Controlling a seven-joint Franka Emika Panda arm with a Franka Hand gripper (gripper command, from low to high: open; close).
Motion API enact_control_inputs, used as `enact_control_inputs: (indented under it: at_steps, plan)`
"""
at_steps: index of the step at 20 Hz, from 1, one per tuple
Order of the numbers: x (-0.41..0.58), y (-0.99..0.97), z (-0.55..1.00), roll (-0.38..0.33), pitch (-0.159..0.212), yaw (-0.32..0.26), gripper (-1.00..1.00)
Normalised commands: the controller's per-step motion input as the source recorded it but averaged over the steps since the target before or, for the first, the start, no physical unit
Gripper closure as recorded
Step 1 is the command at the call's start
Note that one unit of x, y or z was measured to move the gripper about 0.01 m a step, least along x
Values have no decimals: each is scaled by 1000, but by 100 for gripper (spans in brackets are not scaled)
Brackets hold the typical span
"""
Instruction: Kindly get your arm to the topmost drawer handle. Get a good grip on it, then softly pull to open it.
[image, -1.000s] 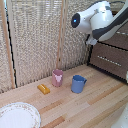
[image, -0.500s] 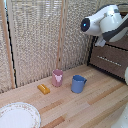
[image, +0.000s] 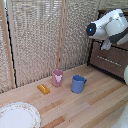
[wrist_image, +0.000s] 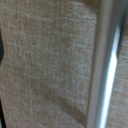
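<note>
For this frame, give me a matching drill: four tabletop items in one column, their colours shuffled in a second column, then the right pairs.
Items:
1. mug
2. cup
3. small block
4. plate

Colours:
A. orange
B. white with a patterned rim
C. blue
D. pink

Pairs: 1-C, 2-D, 3-A, 4-B

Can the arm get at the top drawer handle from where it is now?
Probably yes. The arm hangs right in front of the dark drawer fronts, and nothing stands between them; the cups sit lower on the table. The topmost handle itself is hidden behind the arm, so this is a guess.
</note>
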Motion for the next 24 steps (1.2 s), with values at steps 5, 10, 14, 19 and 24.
enact_control_inputs:
  at_steps: [5, 10, 14, 19, 24]
  plan:
    - [-310, -441, 44, 103, -16, 70, 100]
    - [-47, -57, 7, 22, -2, 0, 100]
    - [0, 153, -47, 36, 0, 0, 100]
    - [35, 535, -175, 92, 0, 17, 100]
    - [317, 863, -357, 91, 0, 20, 100]
